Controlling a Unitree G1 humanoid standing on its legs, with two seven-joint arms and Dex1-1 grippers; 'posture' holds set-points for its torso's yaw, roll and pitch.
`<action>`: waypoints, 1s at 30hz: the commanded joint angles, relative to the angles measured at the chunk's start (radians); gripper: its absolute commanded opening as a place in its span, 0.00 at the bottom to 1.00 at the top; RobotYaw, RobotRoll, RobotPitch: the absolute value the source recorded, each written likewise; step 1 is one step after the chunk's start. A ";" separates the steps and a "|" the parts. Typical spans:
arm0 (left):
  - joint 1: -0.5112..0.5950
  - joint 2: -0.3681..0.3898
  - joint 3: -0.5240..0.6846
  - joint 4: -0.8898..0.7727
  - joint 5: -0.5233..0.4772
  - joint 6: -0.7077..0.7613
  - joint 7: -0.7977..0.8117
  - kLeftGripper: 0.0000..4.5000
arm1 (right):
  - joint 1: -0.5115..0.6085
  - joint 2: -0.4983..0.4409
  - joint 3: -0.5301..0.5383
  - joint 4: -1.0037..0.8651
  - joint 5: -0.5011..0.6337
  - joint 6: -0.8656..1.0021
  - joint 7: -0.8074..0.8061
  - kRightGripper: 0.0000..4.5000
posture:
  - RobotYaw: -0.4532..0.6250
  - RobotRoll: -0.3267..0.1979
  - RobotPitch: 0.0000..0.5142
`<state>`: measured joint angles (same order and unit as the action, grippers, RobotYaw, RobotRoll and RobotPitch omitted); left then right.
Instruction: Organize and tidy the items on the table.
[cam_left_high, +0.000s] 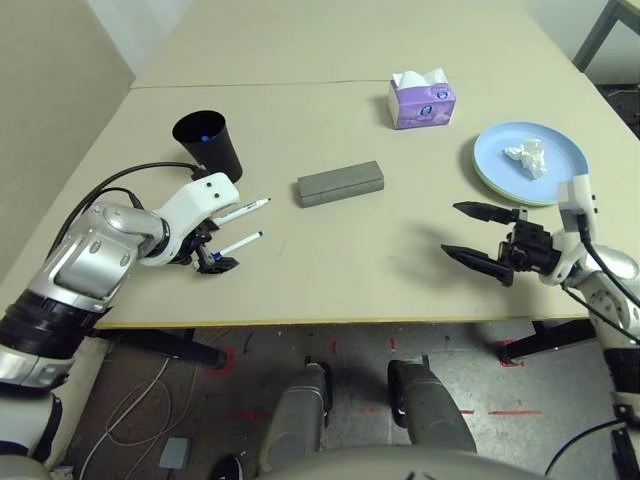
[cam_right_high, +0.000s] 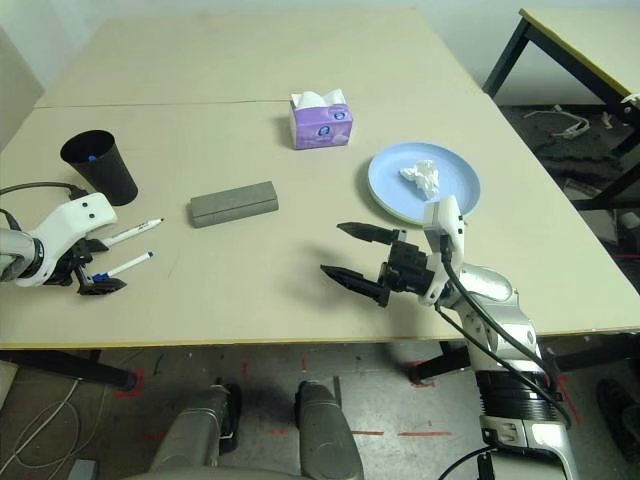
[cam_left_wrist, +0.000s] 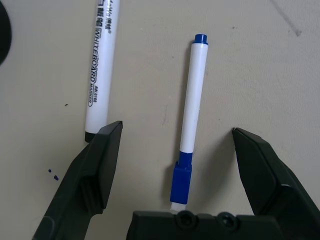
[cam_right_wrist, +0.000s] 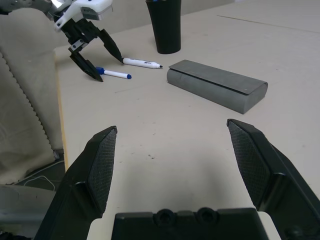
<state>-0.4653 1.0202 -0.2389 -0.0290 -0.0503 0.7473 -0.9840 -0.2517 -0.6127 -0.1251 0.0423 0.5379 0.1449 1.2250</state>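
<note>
The blue-capped marker (cam_left_wrist: 192, 107) lies on the table (cam_left_high: 330, 270) near its front left. My left gripper (cam_left_wrist: 176, 128) is open and low over it, one finger on each side of its blue cap end, neither touching it. The black-capped marker (cam_left_high: 243, 210) lies just beyond, beside one finger. A shut grey glasses case (cam_left_high: 341, 184) rests mid-table. At the right, crumpled tissue (cam_left_high: 527, 156) sits on a light-blue plate (cam_left_high: 500, 150) stacked on a green one. My right gripper (cam_left_high: 452, 229) hangs open over bare table, in front of the plates, holding nothing.
A black cup (cam_left_high: 210, 142) with something blue inside stands just behind the markers. A purple tissue box (cam_left_high: 421, 100) stands at the back centre. The table's seam (cam_left_high: 300, 83) runs behind it. Bare tabletop lies between the case and the front edge.
</note>
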 joint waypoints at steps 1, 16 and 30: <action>0.021 -0.020 0.016 0.027 0.007 0.005 0.021 0.80 | 0.019 -0.009 0.004 -0.028 0.004 0.015 0.000 1.00 | 0.23 0.62 0.36; -0.194 0.008 0.210 -0.094 -0.142 0.096 -0.046 0.00 | 0.027 -0.008 0.000 -0.062 0.015 0.043 -0.010 1.00 | 0.24 0.62 0.36; -0.092 0.090 0.231 -0.168 -0.206 0.207 -0.042 0.21 | 0.021 0.003 0.014 -0.047 0.005 0.035 -0.008 1.00 | 0.24 0.62 0.36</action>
<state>-0.5734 1.0918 0.0058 -0.1757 -0.2485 0.9405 -1.0258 -0.2358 -0.6110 -0.1242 0.0011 0.5476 0.1818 1.2147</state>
